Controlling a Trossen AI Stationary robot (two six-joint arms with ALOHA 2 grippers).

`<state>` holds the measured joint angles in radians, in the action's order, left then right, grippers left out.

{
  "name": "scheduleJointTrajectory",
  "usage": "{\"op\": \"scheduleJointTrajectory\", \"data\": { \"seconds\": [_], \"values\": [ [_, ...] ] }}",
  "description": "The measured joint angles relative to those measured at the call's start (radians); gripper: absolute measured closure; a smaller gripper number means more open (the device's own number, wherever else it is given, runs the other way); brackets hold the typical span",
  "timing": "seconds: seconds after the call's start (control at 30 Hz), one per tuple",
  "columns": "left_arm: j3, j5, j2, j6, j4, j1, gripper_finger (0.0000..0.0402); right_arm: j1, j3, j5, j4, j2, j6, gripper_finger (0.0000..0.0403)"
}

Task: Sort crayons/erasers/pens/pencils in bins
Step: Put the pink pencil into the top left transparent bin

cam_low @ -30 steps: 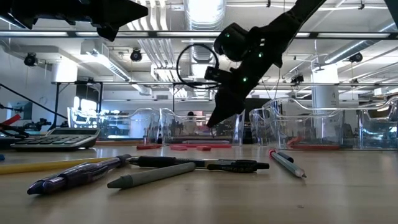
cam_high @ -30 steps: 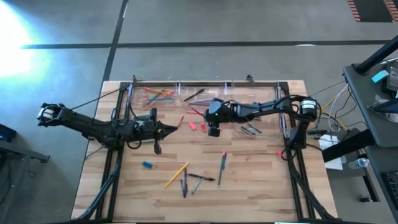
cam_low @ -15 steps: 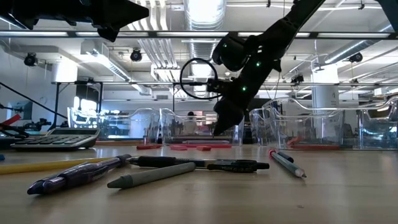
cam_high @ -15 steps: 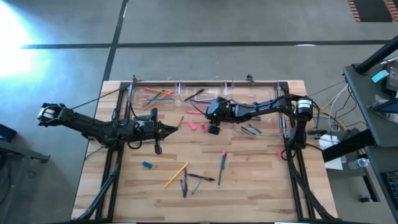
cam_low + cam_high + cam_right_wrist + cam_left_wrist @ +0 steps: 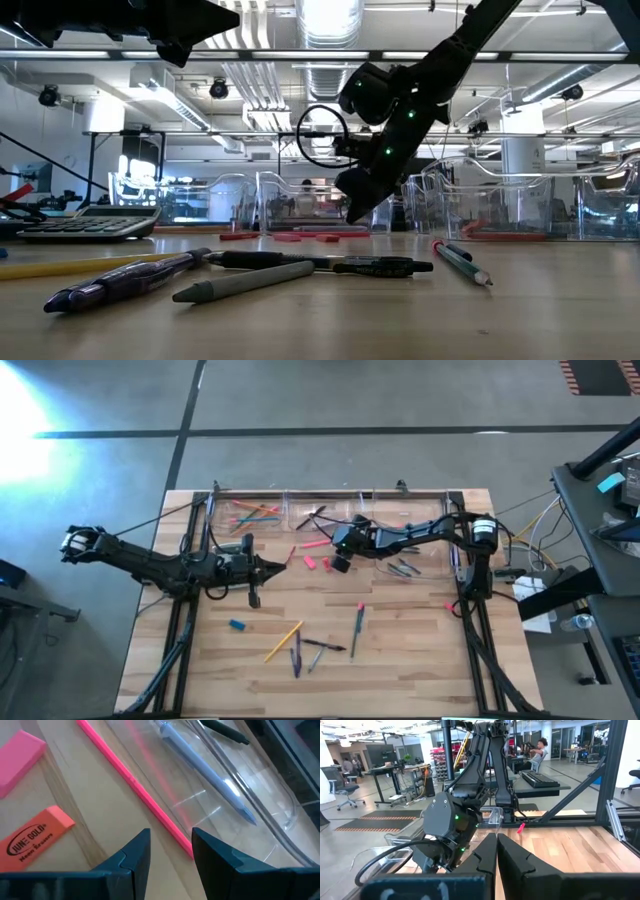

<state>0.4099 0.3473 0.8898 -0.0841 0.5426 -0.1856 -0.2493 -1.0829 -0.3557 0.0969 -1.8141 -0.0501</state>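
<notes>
My right gripper [image 5: 335, 558] is open and slants down over a pink pencil [image 5: 135, 785]. The pencil lies flat on the wood beside the near wall of a clear bin [image 5: 260, 805]. Its near end runs in between my two fingers; I cannot tell whether it touches one. In that bin lie a blue-grey pen [image 5: 205, 765] and a black pen [image 5: 225, 732]. A pink eraser [image 5: 20, 762] and an orange-pink eraser [image 5: 35, 840] lie on the table close by. My left gripper [image 5: 283, 565] is shut and waits level above the table's left half.
More clear bins [image 5: 250, 515] stand along the far edge, one holding bright pencils. Loose pens [image 5: 403, 568] lie right of my right gripper. An orange pencil [image 5: 283, 642], several pens [image 5: 320, 648] and a blue eraser [image 5: 237, 625] lie nearer. A calculator [image 5: 85, 222] shows in the low view.
My right gripper has sunk toward the pink pencil, shifting a little toward the far-left, and its wrist has rolled. Its finger gap looks the same as before.
</notes>
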Motion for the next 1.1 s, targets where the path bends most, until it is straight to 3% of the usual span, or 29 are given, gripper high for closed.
{"op": "scheduleJointTrajectory", "data": {
  "seconds": [0.27, 0.43, 0.6, 0.8, 0.97, 1.1],
  "values": [
    [0.000, -0.002, 0.000, 0.000, 0.000, 0.000, 0.0402, 0.038, -0.043, 0.032, 0.023, 0.005, 0.034, 0.0268],
    [0.000, -0.002, 0.013, 0.000, -0.009, 0.000, 0.0402, 0.090, -0.116, 0.049, 0.146, 0.036, 0.086, 0.0268],
    [0.000, -0.002, 0.100, -0.004, -0.021, 0.006, 0.0402, 0.138, -0.146, 0.089, 0.219, 0.162, 0.088, 0.0268],
    [0.036, 0.021, 0.263, 0.058, -0.009, 0.076, 0.0396, 0.191, -0.063, 0.086, 0.222, 0.404, 0.040, 0.0268],
    [0.114, 0.006, 0.411, 0.128, -0.134, 0.160, 0.0343, 0.258, 0.084, 0.075, 0.157, 0.619, -0.022, 0.0268],
    [0.200, 0.060, 0.528, 0.152, -0.257, 0.182, 0.0279, 0.326, 0.204, -0.018, 0.116, 0.753, -0.056, 0.0268]
  ]
}}
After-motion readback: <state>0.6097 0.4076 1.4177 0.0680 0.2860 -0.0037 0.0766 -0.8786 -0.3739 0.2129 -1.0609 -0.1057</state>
